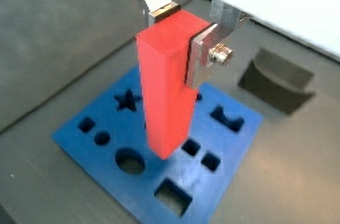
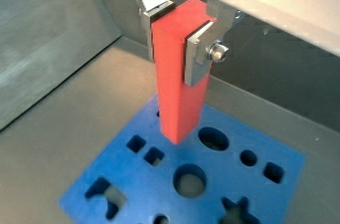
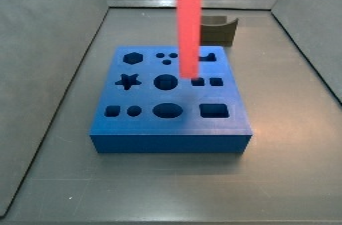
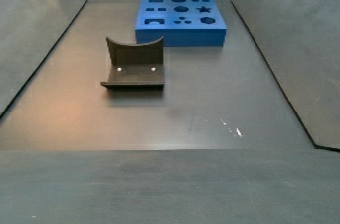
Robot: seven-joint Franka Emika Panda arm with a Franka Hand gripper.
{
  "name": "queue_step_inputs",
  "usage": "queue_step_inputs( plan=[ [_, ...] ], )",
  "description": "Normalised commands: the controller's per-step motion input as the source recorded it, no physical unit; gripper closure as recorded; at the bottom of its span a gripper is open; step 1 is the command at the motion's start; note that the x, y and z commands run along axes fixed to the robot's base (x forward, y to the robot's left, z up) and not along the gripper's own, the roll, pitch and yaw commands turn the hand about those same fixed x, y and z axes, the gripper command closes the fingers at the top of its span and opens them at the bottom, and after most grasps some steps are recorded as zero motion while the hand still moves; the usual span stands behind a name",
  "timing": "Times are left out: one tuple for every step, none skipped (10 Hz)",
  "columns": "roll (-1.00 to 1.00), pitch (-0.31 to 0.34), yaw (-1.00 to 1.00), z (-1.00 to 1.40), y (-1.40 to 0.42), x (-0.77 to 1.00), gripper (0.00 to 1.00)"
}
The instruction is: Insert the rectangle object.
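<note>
Dark grey floor (image 4: 200,109) fills the walled bin; nearest in a side view sits the dark curved piece (image 4: 133,64), with the blue block (image 4: 182,19) beyond. Above that block the gripper (image 1: 184,31) clamps the bar (image 1: 169,84) upright, its lower end just over the holes. Alignment seems the step in hand; next, centre it over the rectangular slot and lower straight.

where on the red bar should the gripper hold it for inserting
Near its top end, as now: the gripper clamps the rectangle object across its flat sides from above. The bar hangs upright, so its long lower part stays free to enter the blue block.
</note>
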Motion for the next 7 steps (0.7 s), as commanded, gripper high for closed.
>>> queue_step_inputs(
  plan=[
    [0.14, -0.003, -0.73, -0.28, -0.31, 0.23, 1.0],
    [0.15, 0.0, -0.78, -0.25, -0.26, 0.17, 1.0],
    [0.15, 0.0, -0.88, -0.22, -0.19, 0.02, 1.0],
    [0.14, 0.0, -0.95, -0.13, -0.13, 0.0, 1.0],
    [0.1, 0.0, -0.94, -0.03, -0.16, 0.0, 1.0],
    [0.03, 0.0, -0.81, 0.0, -0.23, 0.19, 1.0],
    [0.03, 0.0, -0.71, 0.0, -0.24, 0.31, 1.0]
  ],
)
